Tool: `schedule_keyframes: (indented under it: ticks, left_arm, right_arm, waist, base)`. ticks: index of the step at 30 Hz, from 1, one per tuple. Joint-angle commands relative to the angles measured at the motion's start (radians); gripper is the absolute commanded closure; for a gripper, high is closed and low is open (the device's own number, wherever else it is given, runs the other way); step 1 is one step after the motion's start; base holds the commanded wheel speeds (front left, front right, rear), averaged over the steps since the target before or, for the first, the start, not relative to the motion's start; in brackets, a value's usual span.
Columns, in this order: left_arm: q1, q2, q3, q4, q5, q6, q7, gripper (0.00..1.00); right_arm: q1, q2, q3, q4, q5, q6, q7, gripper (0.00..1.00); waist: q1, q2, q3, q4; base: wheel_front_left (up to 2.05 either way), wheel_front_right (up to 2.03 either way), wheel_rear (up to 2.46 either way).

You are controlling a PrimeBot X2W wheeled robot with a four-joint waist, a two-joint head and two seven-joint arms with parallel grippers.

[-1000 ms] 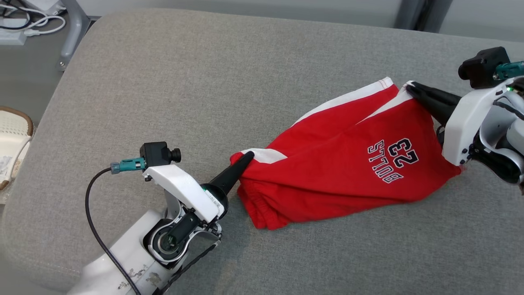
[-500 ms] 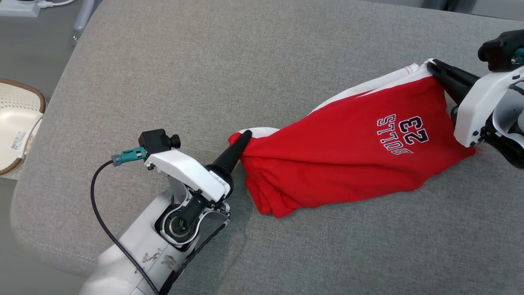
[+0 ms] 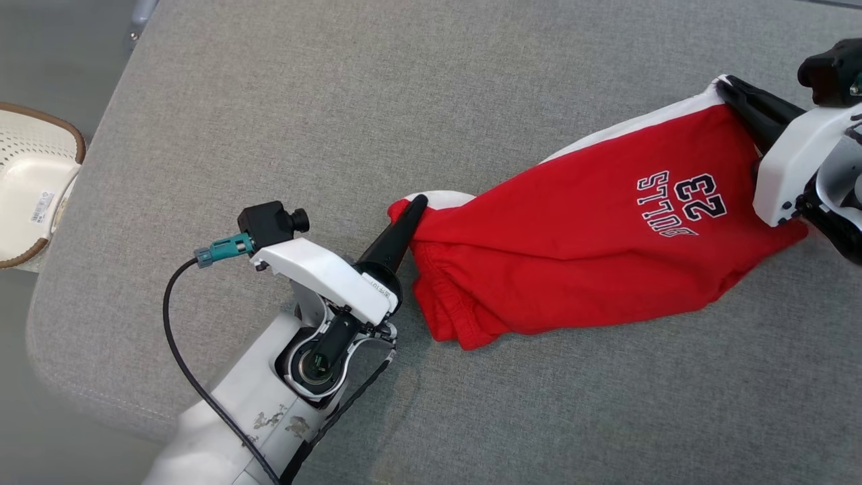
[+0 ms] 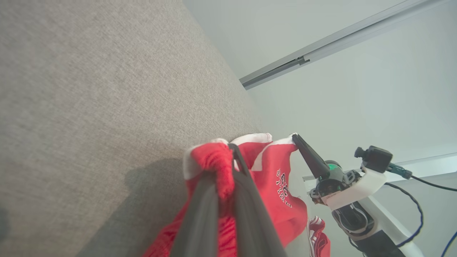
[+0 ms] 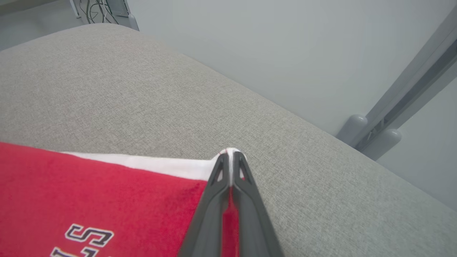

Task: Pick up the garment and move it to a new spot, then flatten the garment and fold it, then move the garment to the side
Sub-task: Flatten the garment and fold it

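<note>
**Mid-fold, one half being laid over the other**

Pinched at two corners and strung between them: red cotton shorts with white side stripes and a "BULLS 23" print. Partly lifted, lower folds seemingly resting on the grey woven cushion, over its right half. Clamped by the left gripper at a white-trimmed corner near the cushion's middle. Clamped by the right gripper at the opposite white-edged corner, far right. Fingers together on cloth in both wrist views.

Judged as the folding step, with a fold in half nearly complete. Next, probably: laying the held edge down on the other half, then letting go with both grippers.

Plenty of bare cushion leftward and nearer the robot. Less room past the right grip: far cushion edge near, pale wall beyond. Worth minding the rounded near-left corner too.
</note>
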Motion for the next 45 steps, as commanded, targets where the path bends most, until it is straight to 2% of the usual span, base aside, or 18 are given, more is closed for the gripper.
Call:
schedule_keyframes:
  ticks: [1,6,7,8,9,20,21,22,23,27,32,38,45]
  left_arm:
    - [-0.02,-0.001,0.0,-0.005,0.009,-0.002,-0.012,1.0]
    - [-0.034,-0.007,-0.002,-0.022,0.034,-0.002,-0.066,0.93]
    - [-0.037,-0.008,-0.005,-0.024,0.037,-0.002,-0.075,0.88]
    - [-0.04,-0.005,-0.006,-0.022,0.048,-0.002,-0.093,0.88]
    - [-0.043,-0.004,-0.006,-0.015,0.054,-0.002,-0.114,1.0]
    - [-0.055,-0.008,-0.04,0.011,0.039,-0.002,-0.164,1.0]
    - [-0.056,-0.008,-0.043,0.017,0.036,-0.002,-0.164,0.76]
    - [-0.059,-0.008,-0.045,0.024,0.036,-0.002,-0.168,0.24]
    - [-0.06,-0.009,-0.045,0.033,0.036,-0.002,-0.171,0.0]
    - [-0.075,-0.011,-0.057,0.06,0.036,-0.002,-0.174,0.0]
    - [-0.081,0.002,-0.092,0.096,0.089,-0.002,-0.203,0.0]
    - [-0.094,0.029,-0.156,0.171,0.254,-0.002,-0.234,0.0]
    - [-0.066,0.044,-0.093,0.245,0.49,-0.002,-0.235,0.0]
  right_arm:
    - [-0.016,0.003,0.0,0.008,-0.019,0.0,-0.019,1.0]
    - [-0.027,0.016,0.0,0.037,-0.038,0.0,-0.031,1.0]
    - [-0.03,0.015,0.0,0.044,-0.043,0.0,-0.035,1.0]
    - [-0.032,0.016,0.0,0.051,-0.045,0.0,-0.038,1.0]
    - [-0.031,0.017,0.0,0.06,-0.039,0.0,-0.036,1.0]
    - [-0.019,0.028,0.0,0.121,-0.021,0.0,-0.023,1.0]
    - [-0.019,0.03,0.0,0.124,-0.007,0.0,-0.024,1.0]
    - [-0.024,0.032,0.0,0.126,-0.003,0.0,-0.034,0.69]
    - [-0.025,0.034,0.0,0.135,0.014,0.0,-0.031,0.0]
    - [-0.024,0.047,0.0,0.143,0.007,0.0,-0.024,0.0]
    - [0.006,0.056,0.0,0.162,-0.001,0.0,-0.027,0.0]
    - [0.044,0.066,0.0,0.149,-0.009,0.0,-0.086,0.0]
    - [0.081,0.076,-0.014,0.165,-0.003,0.0,-0.117,0.0]
  waist:
    - [0.0,0.0,0.007,0.004]
    - [0.0,0.0,0.022,0.009]
    - [0.0,0.0,0.025,0.01]
    - [0.0,0.0,0.027,0.01]
    - [0.0,0.0,0.029,0.01]
    - [0.0,0.0,0.045,0.008]
    - [0.0,0.0,0.046,0.007]
    - [0.0,0.0,0.047,0.007]
    - [0.0,0.0,0.048,0.007]
    - [0.0,0.0,0.046,0.005]
    - [0.0,0.0,0.021,-0.004]
    - [0.0,0.0,-0.031,-0.021]
    - [0.0,0.0,-0.108,-0.051]
  base:
    - [0.0,0.0,0.0]
    - [0.0,0.0,0.0]
    - [0.0,0.0,0.0]
    - [0.0,0.0,0.0]
    - [0.0,0.0,0.0]
    - [0.0,0.0,0.0]
    - [0.0,0.0,0.0]
    - [0.0,0.0,0.0]
    - [0.0,0.0,0.0]
    - [0.0,0.0,0.0]
    - [0.0,0.0,0.0]
    - [0.0,0.0,0.0]
    - [0.0,0.0,0.0]
